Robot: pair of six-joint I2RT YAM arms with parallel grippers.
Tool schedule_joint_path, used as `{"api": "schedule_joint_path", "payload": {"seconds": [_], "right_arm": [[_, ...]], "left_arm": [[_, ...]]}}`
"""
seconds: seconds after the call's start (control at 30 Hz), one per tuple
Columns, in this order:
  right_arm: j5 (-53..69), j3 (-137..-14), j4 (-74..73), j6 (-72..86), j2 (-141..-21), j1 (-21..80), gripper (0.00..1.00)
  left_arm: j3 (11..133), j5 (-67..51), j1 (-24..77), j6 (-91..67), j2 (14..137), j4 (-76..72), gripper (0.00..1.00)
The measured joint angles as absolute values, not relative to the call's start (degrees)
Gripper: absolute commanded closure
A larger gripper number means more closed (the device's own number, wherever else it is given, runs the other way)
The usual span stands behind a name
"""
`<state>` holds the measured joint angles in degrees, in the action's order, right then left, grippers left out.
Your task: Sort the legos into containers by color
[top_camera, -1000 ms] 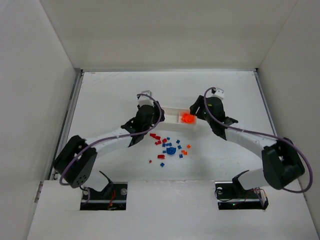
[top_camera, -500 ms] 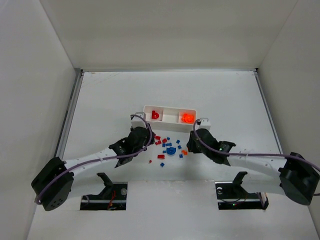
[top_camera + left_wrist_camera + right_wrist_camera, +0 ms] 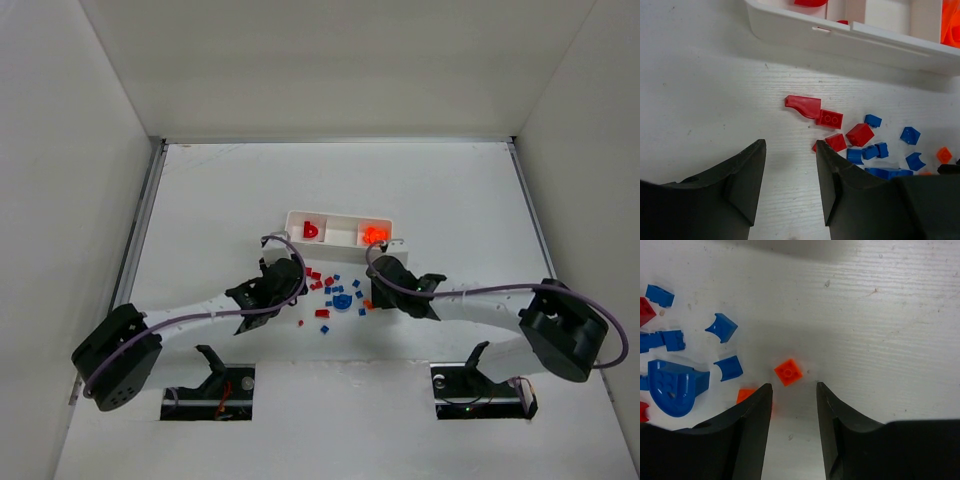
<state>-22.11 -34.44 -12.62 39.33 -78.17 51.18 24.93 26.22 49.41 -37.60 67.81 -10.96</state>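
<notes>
— What changed?
— Both came off the tray (image 3: 340, 236), back to the lego pile (image 3: 335, 292). The right gripper (image 3: 793, 389) is spread, empty, orange brick (image 3: 788, 372) just ahead; the left gripper (image 3: 790, 146) likewise, red bricks (image 3: 829, 119) ahead-right. Next picks, likely.

The left arm (image 3: 200, 312) and the right arm (image 3: 480, 300) both stretch forward and inward. Their elbows swing wide to the sides and their forearms converge toward the middle. The left gripper (image 3: 790, 152) points down and forward with its jaws parted. The right gripper (image 3: 793, 390) is angled the same way, jaws also apart. The two wrists sit near each other without touching.
</notes>
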Motion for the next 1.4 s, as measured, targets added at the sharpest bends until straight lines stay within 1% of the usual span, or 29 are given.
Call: {"api": "schedule_joint_path", "payload": {"seconds": [0.07, 0.13, 0.33, 0.43, 0.57, 0.63, 0.8, 1.03, 1.13, 1.2, 1.27, 1.4], "right_arm": [[-22.5, -35.3, -12.6, 38.7, -79.3, 51.2, 0.55], [-23.1, -36.2, -12.6, 38.0, -80.4, 51.2, 0.59], [-23.8, -37.7, -12.6, 36.5, -82.4, 51.2, 0.62], [-23.8, -37.8, -12.3, 35.8, -82.7, 51.0, 0.67], [-23.8, -38.1, -12.4, 35.2, -83.0, 51.0, 0.77], [-23.8, -38.1, -12.4, 35.3, -83.0, 51.0, 0.79], [-23.3, -38.0, -12.5, 35.6, -81.9, 51.0, 0.80], [-22.6, -37.8, -13.1, 35.6, -71.0, 48.9, 0.80], [-22.0, -39.8, -12.9, 34.6, -68.4, 46.6, 0.80], [-21.4, -42.0, -12.0, 33.6, -68.5, 44.4, 0.80], [-20.7, -44.3, -10.5, 32.5, -69.8, 42.1, 0.79], [-19.4, -49.1, -6.2, 30.8, -76.0, 38.0, 0.77]], "left_arm": [[24.9, 26.2, 49.4, -37.6, 68.4, -11.2, 0.58], [24.9, 26.2, 49.4, -37.7, 68.5, -11.5, 0.57], [24.9, 26.2, 49.4, -37.9, 68.6, -12.4, 0.52], [24.9, 26.2, 49.3, -38.0, 69.3, -12.6, 0.51], [25.0, 26.2, 49.3, -38.1, 70.2, -12.6, 0.51], [25.0, 26.2, 49.3, -38.1, 70.6, -12.6, 0.51], [25.6, 26.2, 49.3, -38.1, 72.5, -13.0, 0.50], [26.8, 26.1, 49.3, -38.0, 73.5, -14.8, 0.49], [27.6, 26.2, 49.3, -38.0, 74.2, -15.7, 0.50], [28.1, 26.2, 49.3, -38.0, 75.2, -16.4, 0.53], [28.2, 26.5, 49.3, -38.0, 76.1, -17.6, 0.53], [28.6, 28.1, 49.3, -37.8, 78.5, -19.4, 0.53]]}}
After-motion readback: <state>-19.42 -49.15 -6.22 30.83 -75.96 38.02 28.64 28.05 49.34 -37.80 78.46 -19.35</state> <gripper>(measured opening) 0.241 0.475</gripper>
